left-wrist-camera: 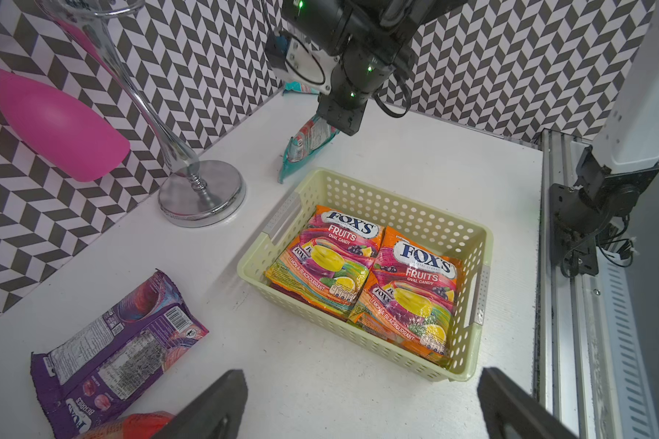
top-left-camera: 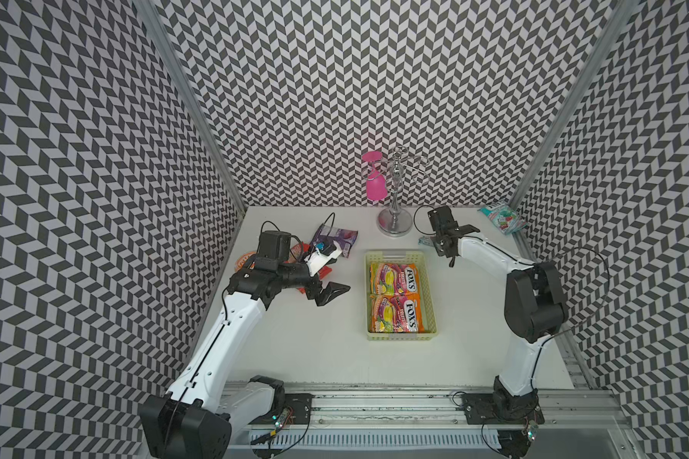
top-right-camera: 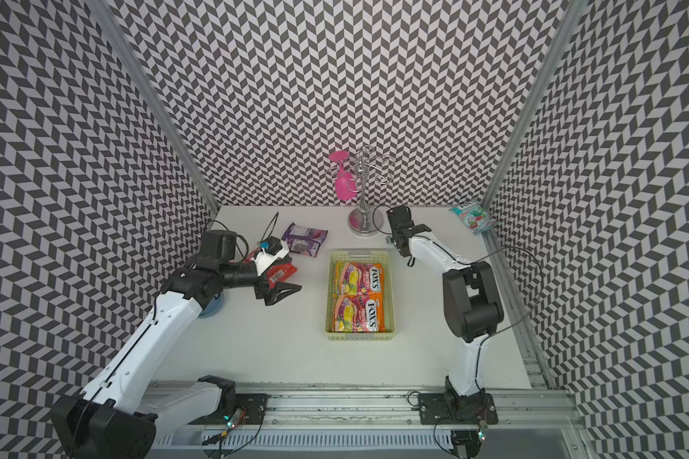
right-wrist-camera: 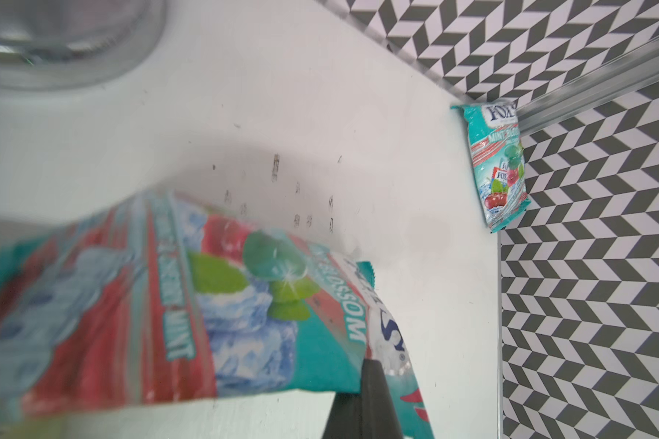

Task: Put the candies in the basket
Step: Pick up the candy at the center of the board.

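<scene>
Right gripper (left-wrist-camera: pixel 335 123) clamped on a teal Fox's mint bag (left-wrist-camera: pixel 306 146), just outside the basket (left-wrist-camera: pixel 377 205).
You pinch it by one end so it hangs slack, ready to go in beside the orange Fox's Fruits bags (left-wrist-camera: pixel 331 262) lying inside. Mind the chrome glass stand (left-wrist-camera: pixel 202 194) close by. Your left gripper (left-wrist-camera: pixel 362 374) hovers spread wide near the purple berries bag (left-wrist-camera: pixel 118 342); another teal bag (top-left-camera: pixel 502 218) sits in the far corner.
</scene>
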`<state>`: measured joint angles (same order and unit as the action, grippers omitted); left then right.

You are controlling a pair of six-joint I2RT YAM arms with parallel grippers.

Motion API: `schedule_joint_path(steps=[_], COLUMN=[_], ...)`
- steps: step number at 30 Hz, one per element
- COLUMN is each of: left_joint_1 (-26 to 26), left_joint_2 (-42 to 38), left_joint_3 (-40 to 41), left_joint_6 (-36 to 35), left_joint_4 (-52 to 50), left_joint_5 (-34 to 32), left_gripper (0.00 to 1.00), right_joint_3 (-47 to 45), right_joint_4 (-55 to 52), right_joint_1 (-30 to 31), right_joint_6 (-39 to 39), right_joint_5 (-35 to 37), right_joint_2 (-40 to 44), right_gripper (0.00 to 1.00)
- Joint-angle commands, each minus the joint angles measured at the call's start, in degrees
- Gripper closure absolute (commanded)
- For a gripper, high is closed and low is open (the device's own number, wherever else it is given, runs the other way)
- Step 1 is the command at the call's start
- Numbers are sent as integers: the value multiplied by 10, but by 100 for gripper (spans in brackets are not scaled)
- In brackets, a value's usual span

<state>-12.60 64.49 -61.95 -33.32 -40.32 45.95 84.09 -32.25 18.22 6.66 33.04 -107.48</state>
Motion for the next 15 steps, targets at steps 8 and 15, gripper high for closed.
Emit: schedule_joint_path(steps=[8,15], left_joint_1=[4,4], left_joint_2=[4,10], left_joint_3=[-21,-18], left_joint_6=[3,3], left_joint_4=[0,5], left_joint_5=[1,2], left_gripper=[1,1], right_joint_3=[-53,-59], right_joint_4=[63,44], right_joint_1=[13,42], right_joint_6=[2,-4], right_joint_5=[-36,-38], right_joint_2=[146,214], right_gripper=[100,100])
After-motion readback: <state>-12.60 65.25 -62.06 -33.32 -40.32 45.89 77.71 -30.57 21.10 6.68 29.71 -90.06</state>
